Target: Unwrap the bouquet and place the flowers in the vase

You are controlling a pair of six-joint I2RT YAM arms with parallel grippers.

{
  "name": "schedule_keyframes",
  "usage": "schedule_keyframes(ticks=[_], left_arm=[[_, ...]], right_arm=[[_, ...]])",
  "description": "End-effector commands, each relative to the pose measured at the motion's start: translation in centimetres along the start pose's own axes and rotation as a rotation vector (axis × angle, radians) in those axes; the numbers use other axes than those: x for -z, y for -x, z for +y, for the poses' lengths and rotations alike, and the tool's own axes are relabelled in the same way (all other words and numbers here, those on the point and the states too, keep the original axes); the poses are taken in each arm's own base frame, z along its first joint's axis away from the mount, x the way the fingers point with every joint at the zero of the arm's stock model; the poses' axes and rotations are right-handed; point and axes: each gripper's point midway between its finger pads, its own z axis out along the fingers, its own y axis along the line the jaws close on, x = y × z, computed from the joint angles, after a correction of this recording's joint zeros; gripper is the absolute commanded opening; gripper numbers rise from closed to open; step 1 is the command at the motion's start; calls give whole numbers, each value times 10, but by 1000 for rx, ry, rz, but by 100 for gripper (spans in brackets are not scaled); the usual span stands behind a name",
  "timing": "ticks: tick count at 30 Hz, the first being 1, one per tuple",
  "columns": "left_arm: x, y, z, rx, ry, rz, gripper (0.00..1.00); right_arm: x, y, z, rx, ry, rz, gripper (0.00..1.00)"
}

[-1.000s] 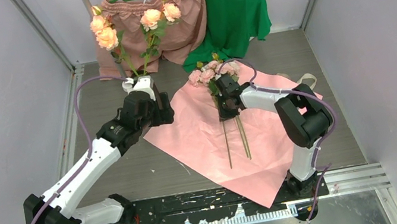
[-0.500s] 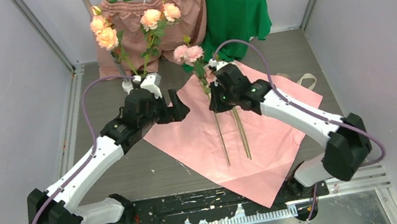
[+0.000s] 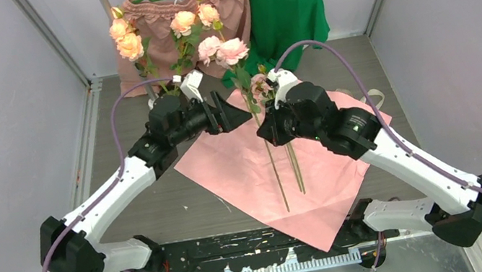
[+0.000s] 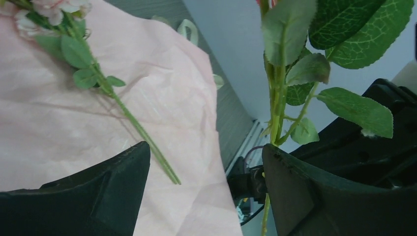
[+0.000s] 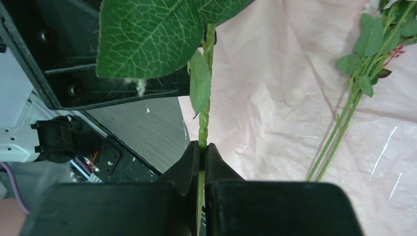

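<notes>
**Top view**
- Right gripper (image 3: pixel 268 132): jaws pinched on the stem of the held rose (image 3: pixel 230 51), lifted above the table (image 3: pixel 358 62). Its pink blooms point up toward the back.
- Left gripper (image 3: pixel 238 112): jaws spread wide with nothing in them, pointing at that stem from the left, just beside it.
- Loose roses (image 3: pixel 261 86): lying on the wrapping paper (image 3: pixel 228 167), heads toward the back and stems toward the arm bases, partly under the right gripper.
- Wrapping paper: salmon-pink sheet, opened out flat on the table.
- Ribbon (image 3: pixel 372 96): cream loop at the paper's right edge.
- Vase: hidden behind the left arm. Peach roses (image 3: pixel 128 43) rise from that spot.
- Back wall: pink shorts (image 3: pixel 235 24) and a green T-shirt (image 3: pixel 288 15) hanging.

**Left wrist view**
- Left gripper (image 4: pixel 205 152): the two dark fingers (image 4: pixel 98 196) stand far apart.
- Held rose (image 4: pixel 278 93): leafy stem upright, close to the right-hand finger. Whether it touches is unclear.
- Loose roses (image 4: pixel 137 128): thin stems slanting across the wrapping paper (image 4: pixel 74 113).
- Ribbon (image 4: pixel 189 29): beyond the paper's far edge.

**Right wrist view**
- Right gripper (image 5: pixel 202 147): fingertips pressed together on the held rose (image 5: pixel 199 86), whose stem passes straight between them. A large leaf fills the top.
- Left gripper (image 5: pixel 98 64): a black finger just left of the stem.
- Loose roses (image 5: pixel 339 132): on the wrapping paper (image 5: pixel 275 98), well to the right.
</notes>
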Motion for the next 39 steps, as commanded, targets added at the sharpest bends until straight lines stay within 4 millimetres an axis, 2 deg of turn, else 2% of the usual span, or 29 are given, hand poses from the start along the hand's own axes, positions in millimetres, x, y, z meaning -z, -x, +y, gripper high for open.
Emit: schedule_keyframes(ticks=[1,6,11,18,26,32,36,38,39], left_arm=[[-4,33,-60,0,-232,-75,83],[-13,27,-69,21,-275,-54,81],[-10,26,-83,20,-312,-46,80],[-6,25,-74,-10,-253,-60,80],[-11,17,-91,10,-341,-22,79],[-21,9,-98,18,-378,9,78],[-28,7,-102,24,-397,18,72],[-31,7,-102,25,-396,19,60],[-31,8,-103,24,-396,16,48]], right_arm=[[25,21,5,16,9,-76,1],[34,22,6,17,16,-91,1],[37,24,-5,21,-36,-115,1],[46,32,-14,40,-86,-158,1],[32,25,-11,34,-67,-127,1],[31,27,-2,25,-26,-120,1],[37,28,5,14,14,-123,1],[41,28,7,9,25,-130,1],[43,28,7,8,26,-132,1]])
